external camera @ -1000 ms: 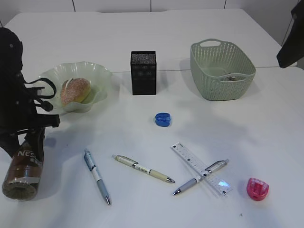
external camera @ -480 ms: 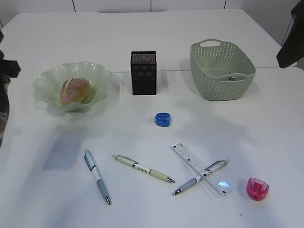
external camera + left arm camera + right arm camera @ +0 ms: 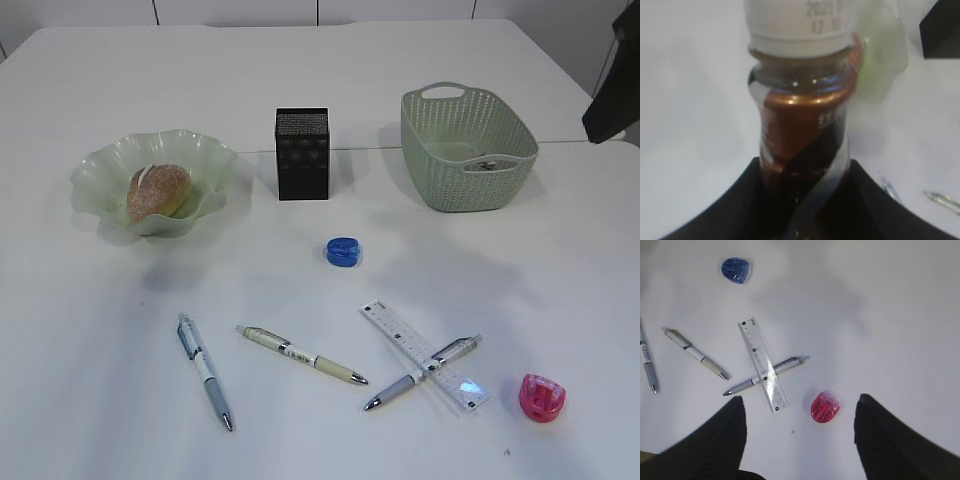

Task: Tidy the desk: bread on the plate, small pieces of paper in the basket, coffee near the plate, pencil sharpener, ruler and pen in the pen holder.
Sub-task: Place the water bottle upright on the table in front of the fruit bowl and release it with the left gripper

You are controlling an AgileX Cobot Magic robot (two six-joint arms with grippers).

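In the left wrist view my left gripper (image 3: 802, 180) is shut on a brown coffee bottle (image 3: 802, 125) with a white cap; arm and bottle are outside the exterior view. The bread (image 3: 158, 191) lies on the pale green plate (image 3: 105, 165). The black pen holder (image 3: 301, 153) stands at mid-table. A blue pencil sharpener (image 3: 343, 251), a red one (image 3: 542, 397), a clear ruler (image 3: 425, 354) and three pens (image 3: 204, 371) (image 3: 302, 354) (image 3: 422, 372) lie on the table. My right gripper (image 3: 800, 402) hangs open above the red sharpener (image 3: 824, 407) and ruler (image 3: 762, 362).
The green basket (image 3: 468, 146) stands at the back right with small paper pieces (image 3: 487, 164) inside. One pen lies across the ruler. A dark part of the right arm (image 3: 615, 95) shows at the right edge of the exterior view.
My left arm has carried the coffee bottle off the table's front left and out of the exterior view. The right gripper has not moved.
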